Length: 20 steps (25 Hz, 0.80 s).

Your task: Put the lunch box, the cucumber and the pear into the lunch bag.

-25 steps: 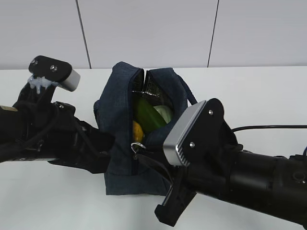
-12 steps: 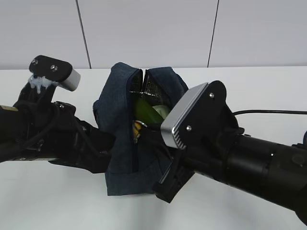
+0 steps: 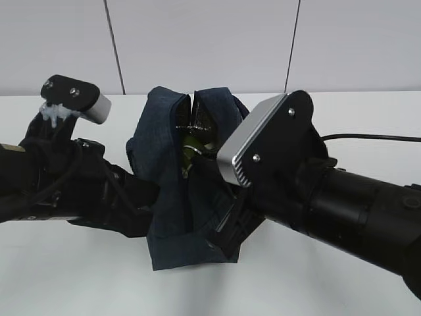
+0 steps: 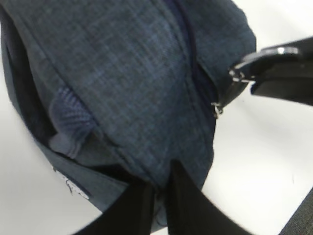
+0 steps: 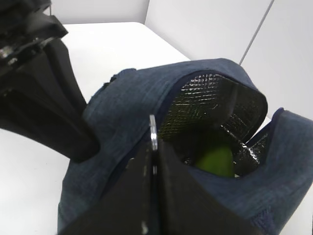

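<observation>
Silver metal is pinched between the jaws of the right gripper [image 5: 153, 161]: the ring pull [image 5: 153, 131] of the zipper is seen edge-on at the centre of the right wrist view, clamped tight between two dark fingers. In the exterior view that gripper is hidden behind its own camera housing, right of centre, hard against the front of the bag. The left gripper [image 4: 161, 196] is clenched as well, at the bottom centre of the left wrist view, and a fold of navy fabric is nipped between its fingertips, so the lunch bag [image 3: 187, 178] is held on its left side while the pull is gripped on the other.

Out from the claws, the bag is seen standing in the middle of the exterior view on the white table [image 3: 342, 112], its mouth drawn to a narrow slit at the top. Through the gap, right of centre in the right wrist view, something green [image 5: 215, 159] is caught against the silvery quilted lining [image 5: 205, 105]; the cucumber is the likely candidate, though a lid cannot be ruled out. The lunch box and the pear cannot be made out in these frames, and none of the three items is seen on the table around the bag.

The loading is judged complete or nearly so. What appears to be left is the closing: the zipper is part shut, and the last stretch at the top is not yet done.
</observation>
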Tool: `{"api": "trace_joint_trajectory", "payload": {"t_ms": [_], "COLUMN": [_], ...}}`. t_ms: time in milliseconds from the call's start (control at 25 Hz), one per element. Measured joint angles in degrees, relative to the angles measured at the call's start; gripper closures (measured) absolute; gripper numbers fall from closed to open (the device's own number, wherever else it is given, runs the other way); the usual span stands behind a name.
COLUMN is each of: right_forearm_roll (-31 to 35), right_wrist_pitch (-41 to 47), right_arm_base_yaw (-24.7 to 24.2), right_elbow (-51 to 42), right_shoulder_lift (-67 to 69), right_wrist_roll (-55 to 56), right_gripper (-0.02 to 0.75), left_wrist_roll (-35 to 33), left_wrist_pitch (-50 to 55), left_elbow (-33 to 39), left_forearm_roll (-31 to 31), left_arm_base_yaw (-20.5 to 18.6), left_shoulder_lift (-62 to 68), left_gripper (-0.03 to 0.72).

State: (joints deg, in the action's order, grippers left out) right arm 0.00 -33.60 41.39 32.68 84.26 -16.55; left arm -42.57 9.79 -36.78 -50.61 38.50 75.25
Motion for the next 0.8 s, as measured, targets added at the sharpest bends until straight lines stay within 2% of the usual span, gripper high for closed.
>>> {"api": "trace_joint_trajectory", "payload": {"t_ms": [400, 800], "right_forearm_roll": [4.13, 8.37], "right_wrist_pitch": [-3.13, -1.86], "right_arm_base_yaw": [0.0, 0.13], "right_elbow": [1.08, 2.86], "right_shoulder_lift": [-0.48, -0.48], "right_wrist_roll": [-4.44, -9.25], "right_gripper": [0.738, 0.738], "left_wrist_roll": [0.0, 0.0], "left_wrist_pitch": [0.61, 2.18], "left_elbow": [0.0, -0.5], "left_forearm_roll": [0.11, 0.11], "left_arm_base_yaw": [0.0, 0.0], "left_shoulder_lift": [0.06, 0.06], "left_gripper": [0.685, 0.685]}}
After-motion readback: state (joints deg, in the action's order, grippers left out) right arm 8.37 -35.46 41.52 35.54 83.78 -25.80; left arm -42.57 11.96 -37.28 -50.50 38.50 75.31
